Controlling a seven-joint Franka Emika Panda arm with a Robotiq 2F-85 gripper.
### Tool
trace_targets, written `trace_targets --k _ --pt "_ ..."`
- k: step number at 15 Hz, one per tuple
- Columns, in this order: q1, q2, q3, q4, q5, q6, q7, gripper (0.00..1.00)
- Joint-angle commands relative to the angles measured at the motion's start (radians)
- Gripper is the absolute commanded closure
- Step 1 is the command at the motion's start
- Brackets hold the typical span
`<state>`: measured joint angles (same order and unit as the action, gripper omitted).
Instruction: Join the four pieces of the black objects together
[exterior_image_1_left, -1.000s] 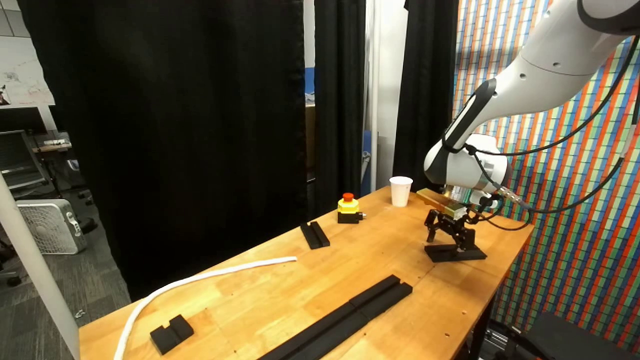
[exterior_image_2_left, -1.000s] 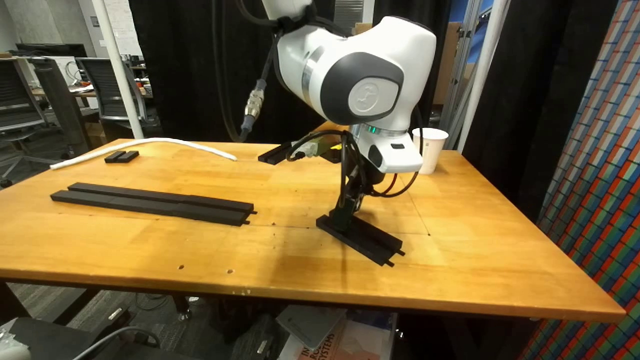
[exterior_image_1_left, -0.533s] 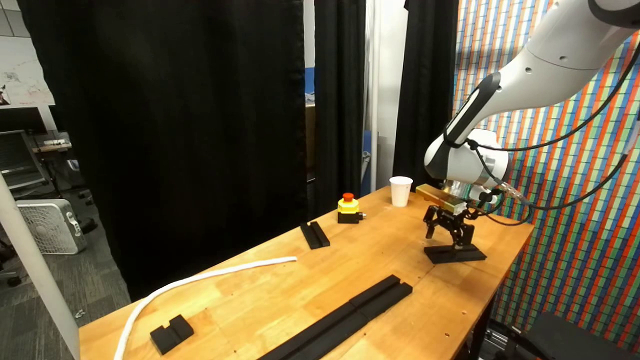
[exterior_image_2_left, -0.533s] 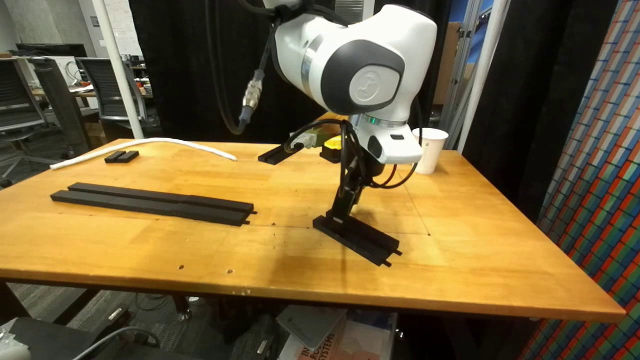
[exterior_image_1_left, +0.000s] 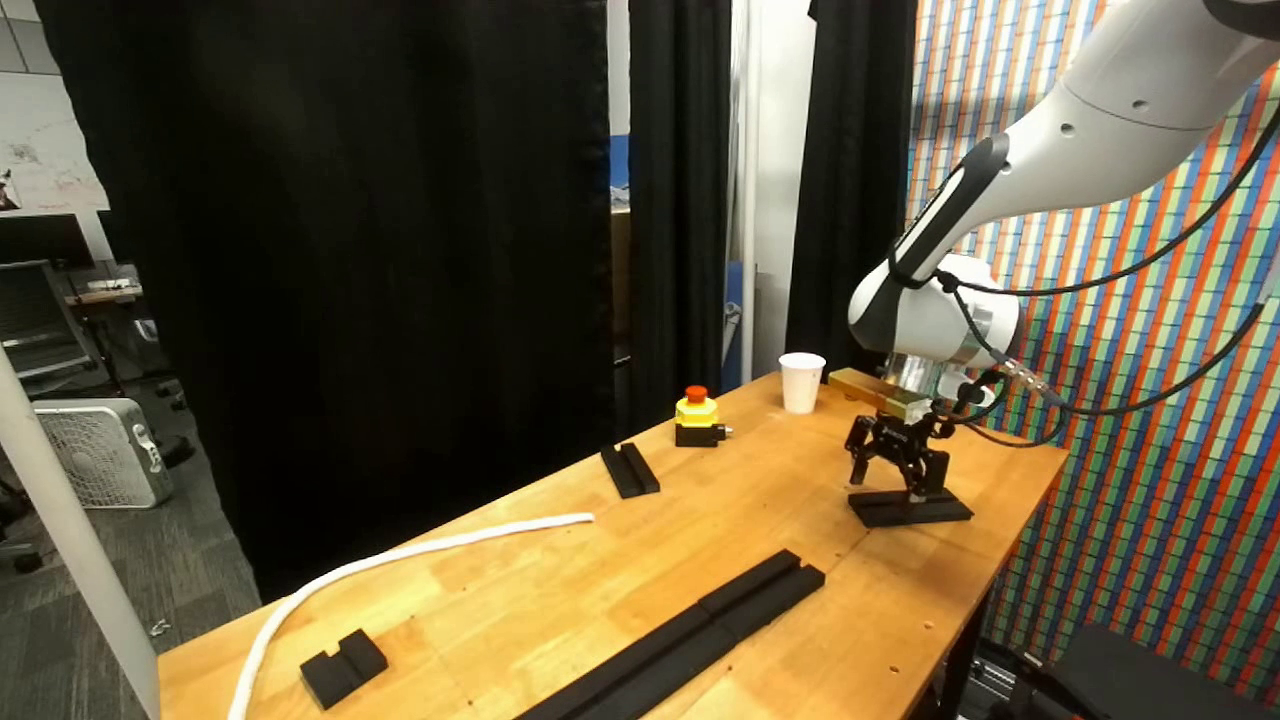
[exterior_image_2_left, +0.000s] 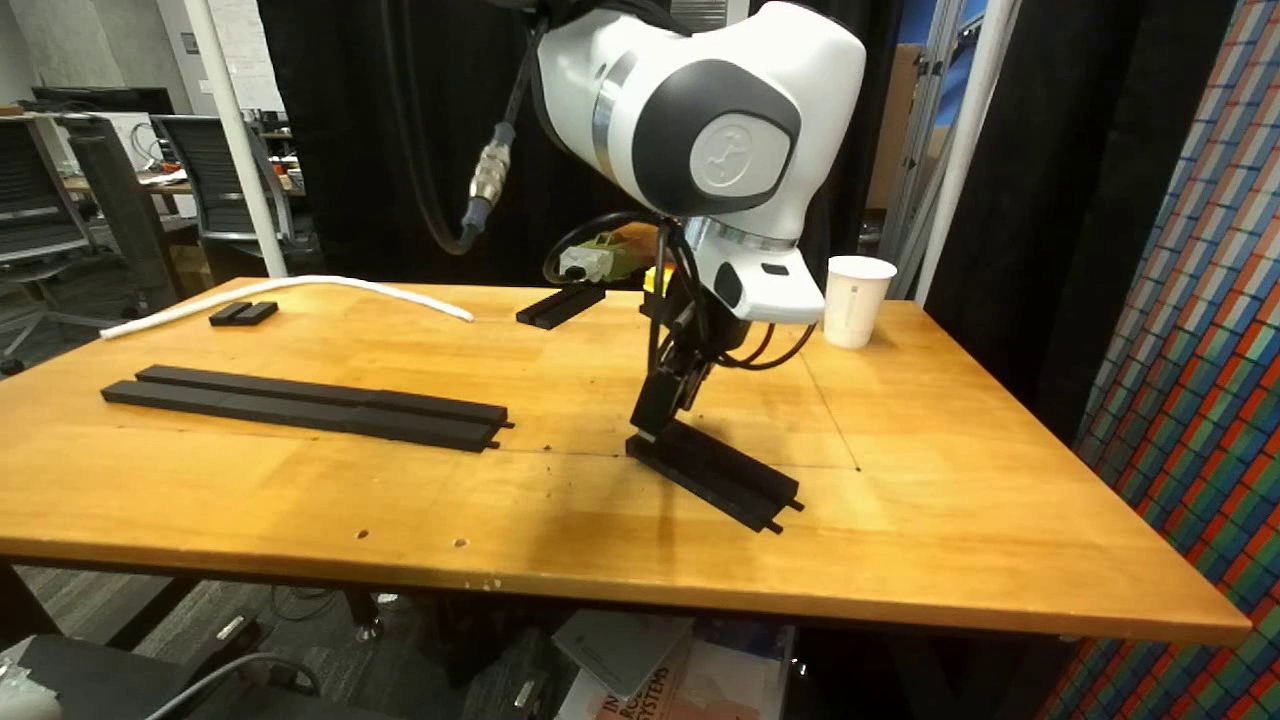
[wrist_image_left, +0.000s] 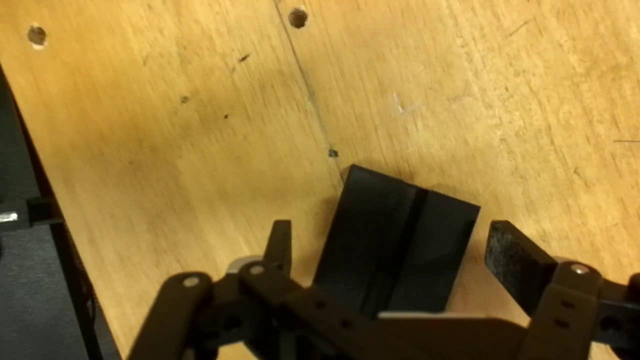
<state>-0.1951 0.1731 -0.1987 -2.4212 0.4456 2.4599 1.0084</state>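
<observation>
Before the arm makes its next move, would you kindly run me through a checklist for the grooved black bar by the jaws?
1. Jaws open: ok; the grooved black bar shows between them in the wrist view.
2. Bar flat on the wooden table: ok.
3. Jaws low enough to grip the bar: cannot tell.
4. Bar lined up with the long black strip: not ok; it lies apart and skewed to it.
5. Strip's pegs uncovered for joining: ok; both show at the end nearer the bar.
6. White cup away from the bar-to-strip path: ok.
</observation>
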Motion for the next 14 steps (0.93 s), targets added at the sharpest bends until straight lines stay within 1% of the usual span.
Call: trace_targets --k 1,5,7,14 --pt "0.009 -0.026 -0.007 -0.022 0.002 -0.009 0.045 0.00" --pt "0.008 0.017 -0.010 -0.011 0.004 0.039 0.074 0.00" --pt "0.013 0.031 -0.014 -0.008 -0.010 0.057 0.111 0.00" --pt "0.016 0.039 -0.022 -0.010 -0.040 0.098 0.191 0.00"
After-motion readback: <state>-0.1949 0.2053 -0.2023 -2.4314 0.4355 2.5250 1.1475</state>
